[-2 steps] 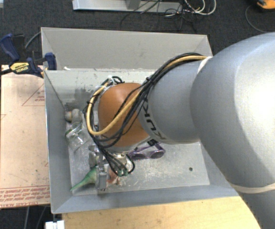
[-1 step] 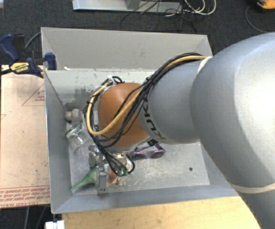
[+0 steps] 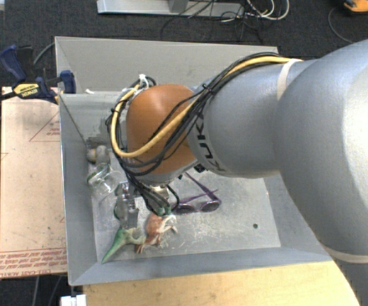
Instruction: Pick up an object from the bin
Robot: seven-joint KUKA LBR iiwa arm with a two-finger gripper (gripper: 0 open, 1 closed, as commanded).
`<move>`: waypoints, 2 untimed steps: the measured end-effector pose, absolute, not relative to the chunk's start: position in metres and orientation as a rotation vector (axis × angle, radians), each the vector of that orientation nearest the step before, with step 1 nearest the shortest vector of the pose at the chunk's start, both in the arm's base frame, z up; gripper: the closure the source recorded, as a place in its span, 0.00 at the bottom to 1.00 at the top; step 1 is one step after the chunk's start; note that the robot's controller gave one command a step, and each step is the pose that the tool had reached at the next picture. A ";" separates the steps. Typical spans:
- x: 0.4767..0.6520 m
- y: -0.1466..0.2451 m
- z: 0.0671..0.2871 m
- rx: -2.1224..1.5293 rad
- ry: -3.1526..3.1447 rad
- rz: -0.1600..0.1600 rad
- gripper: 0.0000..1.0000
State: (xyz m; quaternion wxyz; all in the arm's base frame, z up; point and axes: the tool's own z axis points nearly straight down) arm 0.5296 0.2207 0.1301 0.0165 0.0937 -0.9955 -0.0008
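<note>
The tool (image 3: 128, 214) hung low in the near-left part of the bin (image 3: 164, 62), under the arm's orange wrist cover, just on the far side of a green toy dinosaur (image 3: 120, 242). I could not tell whether it was open or closed, and nothing could be seen in its hold.

The dinosaur lay on the bin floor close to the near wall. Its long axis ran diagonally: the thin tail pointed toward the near-left corner and the thicker body toward the far right, where it seemed to touch an orange-tan toy (image 3: 158, 228). Purple sunglasses (image 3: 199, 203) lay to the right, and a clear plastic piece (image 3: 101, 176) lay on the far left.

To take the dinosaur well, the tool would probably need to close across the thicker middle rather than along the body, keeping clear of the orange-tan neighbour and the near wall.
</note>
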 end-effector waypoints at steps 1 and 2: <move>0.530 0.221 0.130 0.291 -3.095 -0.003 0.00; 0.530 0.221 0.130 0.291 -3.095 -0.002 0.00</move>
